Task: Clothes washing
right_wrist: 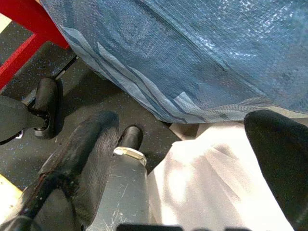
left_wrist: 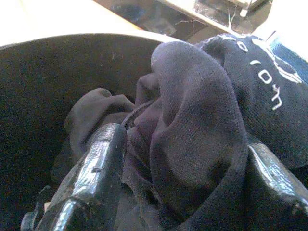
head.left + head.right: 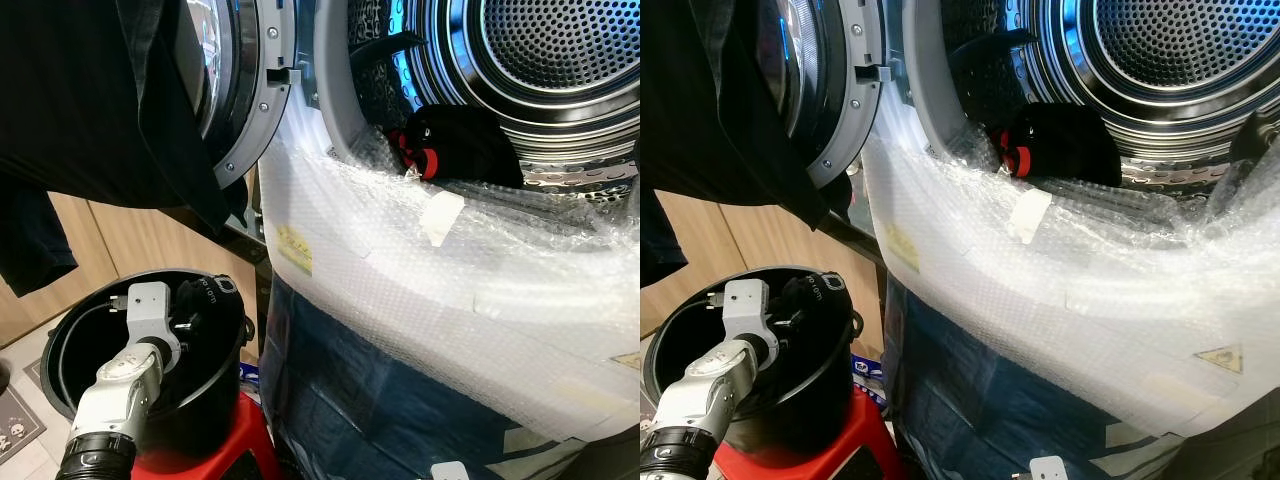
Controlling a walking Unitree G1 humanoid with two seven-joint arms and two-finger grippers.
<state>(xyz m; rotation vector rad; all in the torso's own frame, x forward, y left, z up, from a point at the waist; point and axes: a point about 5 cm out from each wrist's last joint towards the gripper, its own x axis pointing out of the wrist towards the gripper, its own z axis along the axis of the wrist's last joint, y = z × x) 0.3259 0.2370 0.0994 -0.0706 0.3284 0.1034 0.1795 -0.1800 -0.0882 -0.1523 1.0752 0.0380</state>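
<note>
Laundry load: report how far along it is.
Done: the washer door stands open and one black garment with red trim lies in the drum. In hand: the left gripper is down in the black bucket, its fingers around a dark garment. Left: lift it into the drum. The right gripper hangs idle near the floor.

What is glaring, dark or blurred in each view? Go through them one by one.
Left eye view: sharp; blue-white glare on the drum and bubble wrap; the hanging dark garment is a detail-less silhouette. Left wrist view: bucket interior dim, the left gripper fingers soft-focus around the dark cloth, background blown out. Right wrist view: white patch overexposed, the right gripper fingers blurred.
</note>
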